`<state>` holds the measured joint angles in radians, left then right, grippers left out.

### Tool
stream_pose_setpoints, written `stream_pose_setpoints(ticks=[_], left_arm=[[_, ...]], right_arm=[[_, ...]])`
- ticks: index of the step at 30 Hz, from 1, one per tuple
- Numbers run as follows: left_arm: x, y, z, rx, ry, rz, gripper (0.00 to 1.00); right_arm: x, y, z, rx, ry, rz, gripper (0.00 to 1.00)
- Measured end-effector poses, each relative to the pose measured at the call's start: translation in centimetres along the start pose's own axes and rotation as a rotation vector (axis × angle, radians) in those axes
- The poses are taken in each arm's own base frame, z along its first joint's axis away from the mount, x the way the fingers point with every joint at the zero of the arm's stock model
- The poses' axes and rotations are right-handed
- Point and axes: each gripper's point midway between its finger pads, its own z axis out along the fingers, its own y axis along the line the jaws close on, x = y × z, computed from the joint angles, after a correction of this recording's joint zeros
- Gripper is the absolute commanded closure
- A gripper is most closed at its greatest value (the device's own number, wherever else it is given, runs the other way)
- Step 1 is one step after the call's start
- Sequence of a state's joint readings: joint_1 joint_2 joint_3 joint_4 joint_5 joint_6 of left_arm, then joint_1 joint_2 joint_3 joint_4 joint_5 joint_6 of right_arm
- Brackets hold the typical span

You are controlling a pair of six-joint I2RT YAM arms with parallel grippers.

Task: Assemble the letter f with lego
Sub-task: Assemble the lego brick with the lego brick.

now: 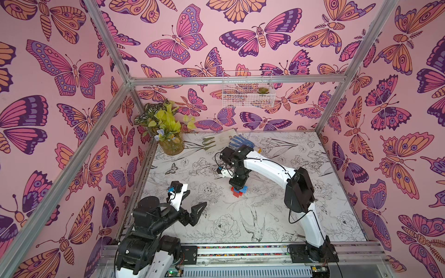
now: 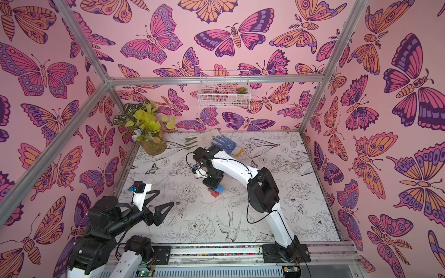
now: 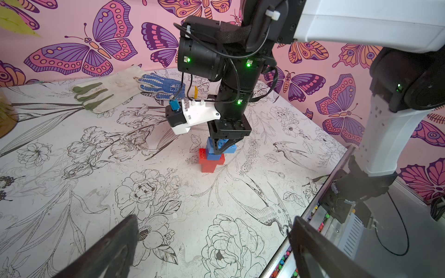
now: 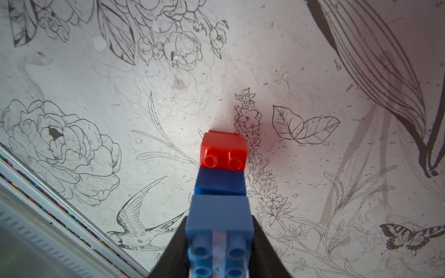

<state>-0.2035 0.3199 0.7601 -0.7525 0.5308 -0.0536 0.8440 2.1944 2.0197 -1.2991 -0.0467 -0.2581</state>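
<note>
Could not read the printed marks on the blue glove [image 3: 163,84]; too blurred. Saw it lying against a pale glove [image 3: 113,89] at the back of the tabletop [image 1: 313,192].

Found the lego [image 1: 238,191] standing near the middle of the tabletop in both top views [image 2: 216,191], well apart from the gloves and from the plant [image 1: 166,122] in the back left corner. Saw there only a small red-and-blue stack under the tip of the right arm [image 1: 265,163]. Also took in the wire basket [image 1: 246,101] hung on the back wall, shown in no wrist view.

Got the side of the stack from the left wrist view: red bricks [image 3: 209,164] at the bottom, resting on the tabletop, part of the red jutting out to one side, blue stacked over that. Caught small green lights [image 3: 248,64] on the right arm in that view alone.

Looked down the stack from the right wrist view: two bare studs on the red bricks [image 4: 224,149], next a dark blue brick [image 4: 220,184], then the top blue brick [image 4: 220,216] with four studs showing.

Saw the right fingers [image 4: 265,255] closed on the top blue brick, one on each side, pointing down. Saw the left fingers [image 3: 108,250] spread wide, gripping nothing, hanging above the tabletop near its left edge, well apart from the lego.
</note>
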Motion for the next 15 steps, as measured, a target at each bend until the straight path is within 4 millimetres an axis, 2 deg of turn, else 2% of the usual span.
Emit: stream_pose_setpoints(ticks=[15], left_arm=[[0.0,0.0,0.0,0.0,0.0,0.0,0.01]], right_arm=[[0.23,0.05,0.02,0.0,0.003,0.002,0.88]])
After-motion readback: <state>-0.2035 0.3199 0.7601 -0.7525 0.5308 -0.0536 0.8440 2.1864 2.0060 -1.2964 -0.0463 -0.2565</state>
